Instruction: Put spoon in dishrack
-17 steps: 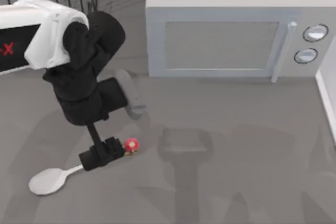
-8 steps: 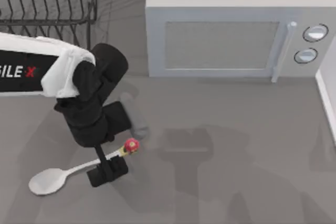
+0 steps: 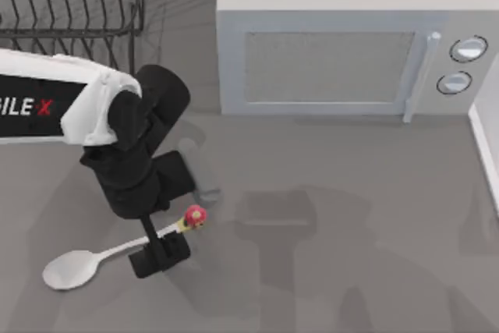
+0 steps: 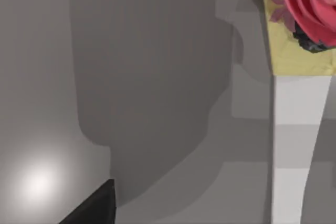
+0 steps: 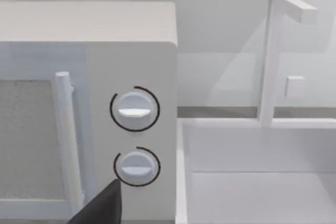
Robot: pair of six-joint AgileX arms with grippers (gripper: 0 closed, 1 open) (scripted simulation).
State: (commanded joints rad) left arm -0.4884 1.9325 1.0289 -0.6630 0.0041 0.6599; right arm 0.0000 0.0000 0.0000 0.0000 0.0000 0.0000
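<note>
The white spoon (image 3: 72,268) lies flat on the grey table at the front left, its handle running up and right to the red-and-yellow knob (image 3: 193,217). My left gripper (image 3: 160,256) is low over the handle, just short of the knob, and open. In the left wrist view the handle (image 4: 294,156) and the knob (image 4: 310,9) lie to one side of a black fingertip (image 4: 97,205), with nothing held. The black wire dishrack (image 3: 74,5) stands at the back left. In the right wrist view, one fingertip (image 5: 102,208) of my open right gripper faces the microwave.
A grey microwave (image 3: 343,44) fills the back middle and right, its door shut and two dials (image 5: 134,109) beside the handle. A white basin (image 5: 257,182) with a tap post stands to its right; its edge (image 3: 485,138) reaches the table's right side.
The left arm swung, uncovering the dishrack, and its gripper shifted toward the table's front and slightly right along the handle. The spoon has stayed put. Hardly any motion in the last half second.
</note>
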